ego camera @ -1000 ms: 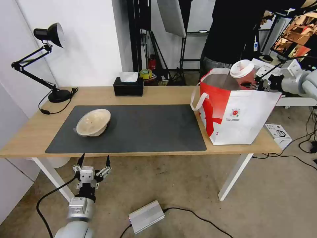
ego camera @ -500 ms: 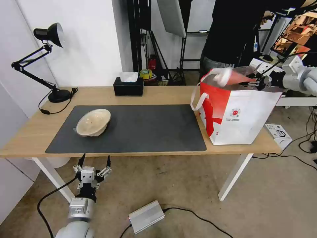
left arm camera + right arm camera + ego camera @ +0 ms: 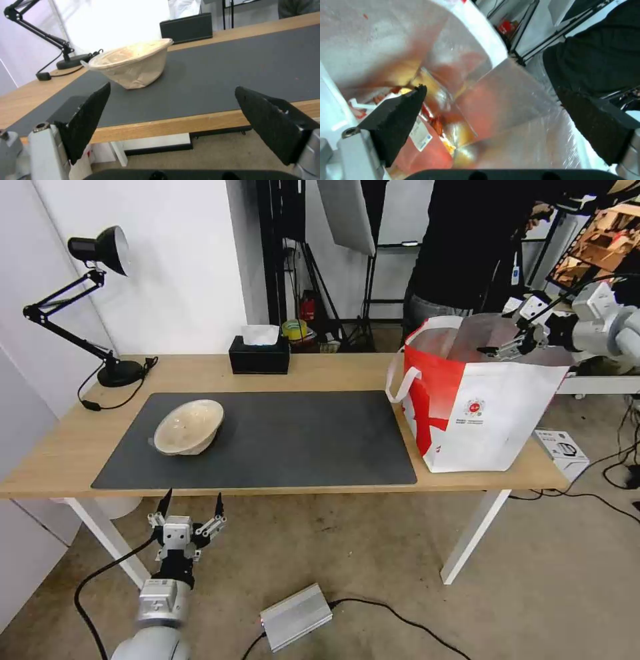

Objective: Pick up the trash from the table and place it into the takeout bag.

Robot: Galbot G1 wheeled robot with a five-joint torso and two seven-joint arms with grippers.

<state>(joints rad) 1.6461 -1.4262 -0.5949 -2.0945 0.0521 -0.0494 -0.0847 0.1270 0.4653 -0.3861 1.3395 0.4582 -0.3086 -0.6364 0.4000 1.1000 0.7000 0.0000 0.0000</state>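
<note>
The soiled beige bowl rests tilted on the dark grey mat of the light-wood table. My left gripper hangs open below the table's front edge, short of the bowl. At the table's right end stands the white-and-red takeout bag. Over its open mouth, my right gripper is open and holds nothing. In the right wrist view the orange-red cup lies deep inside the foil lining, among red and white scraps.
A black desk lamp stands at the table's far left and a black tissue box at its back edge. A person in black stands behind the bag. A silver box and cables lie on the floor.
The orange-red cup, held above the bag a second ago, tipped over and dropped inside. My right gripper has opened and lifted slightly. The left arm and the bowl have not moved.
</note>
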